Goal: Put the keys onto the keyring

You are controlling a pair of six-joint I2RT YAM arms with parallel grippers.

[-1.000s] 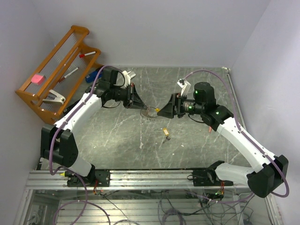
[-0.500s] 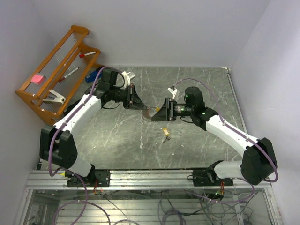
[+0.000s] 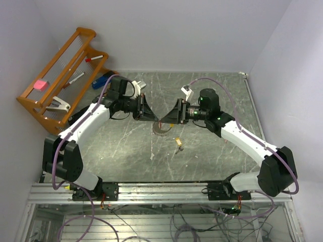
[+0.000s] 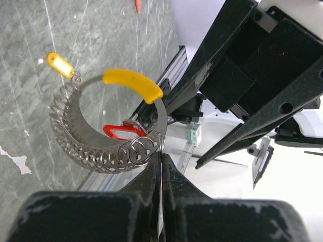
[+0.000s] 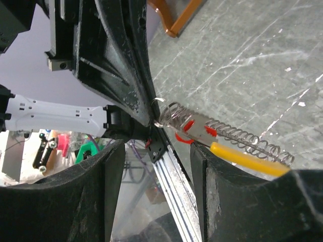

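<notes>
The keyring (image 4: 86, 151) is a silvery coiled ring with a curved yellow tag (image 4: 133, 83). My left gripper (image 4: 161, 155) is shut on its edge and holds it above the table. The red-headed key (image 4: 120, 132) sits among the coils. From above, the keyring (image 3: 161, 129) hangs between my left gripper (image 3: 153, 119) and my right gripper (image 3: 170, 117), which face each other closely. My right gripper (image 5: 156, 151) is open, with the keyring (image 5: 227, 135) just off its right finger (image 5: 242, 201). The brass-yellow key (image 3: 178, 143) lies on the table below them, and it shows as a yellow piece (image 4: 60, 64) beside the ring's end.
A wooden rack (image 3: 60, 75) with small items leans at the back left corner, a blue object (image 3: 101, 80) at its foot. A thin red stick's tip (image 4: 138, 5) lies on the marbled table (image 3: 212, 91). The metal rail (image 3: 151, 191) runs along the near edge.
My right arm has swung left and brought its gripper up close to the left one and the ring. The left gripper, still holding the ring, has shifted slightly.
</notes>
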